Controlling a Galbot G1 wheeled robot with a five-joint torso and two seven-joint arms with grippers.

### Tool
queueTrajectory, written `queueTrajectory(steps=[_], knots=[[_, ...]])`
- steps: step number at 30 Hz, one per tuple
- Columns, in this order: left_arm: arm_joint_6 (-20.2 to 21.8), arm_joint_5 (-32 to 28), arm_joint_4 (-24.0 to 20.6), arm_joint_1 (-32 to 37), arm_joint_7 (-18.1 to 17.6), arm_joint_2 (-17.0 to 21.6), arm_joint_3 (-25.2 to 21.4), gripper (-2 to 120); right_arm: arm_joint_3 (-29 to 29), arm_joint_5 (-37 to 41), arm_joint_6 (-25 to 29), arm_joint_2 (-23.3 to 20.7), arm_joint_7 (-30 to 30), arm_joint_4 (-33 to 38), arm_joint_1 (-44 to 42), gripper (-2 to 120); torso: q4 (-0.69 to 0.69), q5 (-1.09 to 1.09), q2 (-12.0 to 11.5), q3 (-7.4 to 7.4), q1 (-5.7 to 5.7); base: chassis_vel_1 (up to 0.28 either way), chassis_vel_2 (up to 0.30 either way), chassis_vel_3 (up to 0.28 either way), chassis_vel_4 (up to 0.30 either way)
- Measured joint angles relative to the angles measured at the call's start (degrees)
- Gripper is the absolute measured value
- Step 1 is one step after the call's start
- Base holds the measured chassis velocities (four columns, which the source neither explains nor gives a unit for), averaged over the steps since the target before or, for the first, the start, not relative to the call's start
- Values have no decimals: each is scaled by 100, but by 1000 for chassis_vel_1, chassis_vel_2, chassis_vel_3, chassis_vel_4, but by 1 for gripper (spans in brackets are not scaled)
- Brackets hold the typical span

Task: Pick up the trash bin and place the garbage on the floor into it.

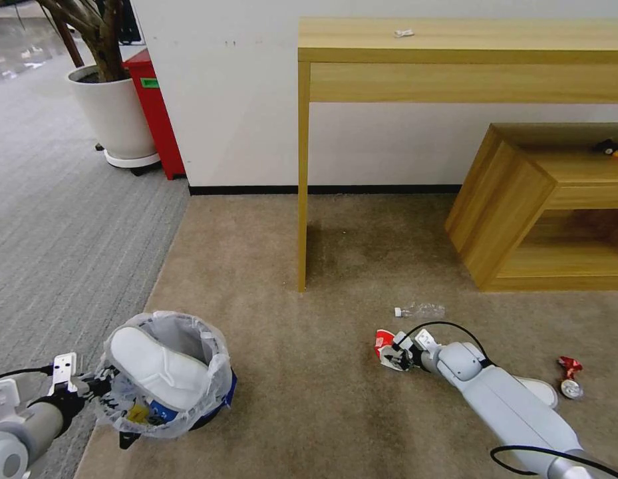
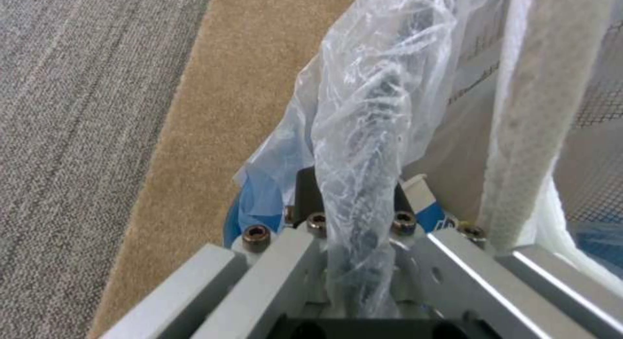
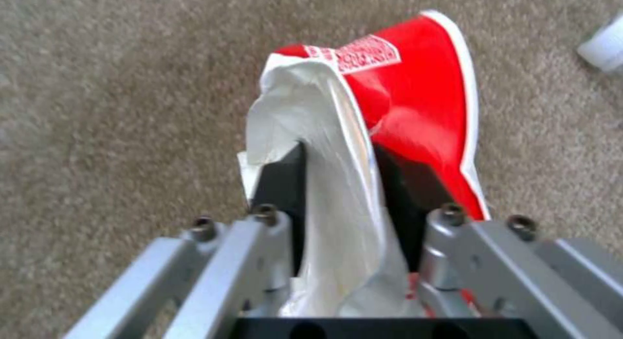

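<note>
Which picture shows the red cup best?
The right wrist view: the crushed red cup is close up, pinched in the right claw. The head view shows it small on the floor, partly hidden by that claw.

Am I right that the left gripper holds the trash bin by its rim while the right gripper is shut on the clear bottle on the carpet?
Not quite. The right gripper is shut on the crushed red paper cup, as the right wrist view shows; the clear bottle lies untouched farther off. The left gripper does hold the trash bin by its rim.
</note>
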Motion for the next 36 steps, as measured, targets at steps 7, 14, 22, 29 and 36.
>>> queueTrajectory(steps=[7,14,22,29,36], knots=[[0,-2,-14,9,16,-4,-16,0,144,-47,-47,76,37,109,-102,0,1,2,0,1,0,0,0,0,0],[0,-22,-57,76,25,3,-82,0,636,18,-15,164,104,623,-219,0,1,3,0,1,0,0,0,0,0],[0,-20,-39,76,49,15,-91,0,803,510,89,29,1,2228,-56,0,1,1,0,0,0,0,0,0,0],[0,66,0,-11,64,-19,27,0,377,1231,-324,330,-565,3518,478,0,1,0,0,0,0,0,0,0,0],[0,47,11,-84,45,52,101,0,-615,2056,-580,780,-624,4307,1070,0,2,0,0,0,0,0,0,0,0]])
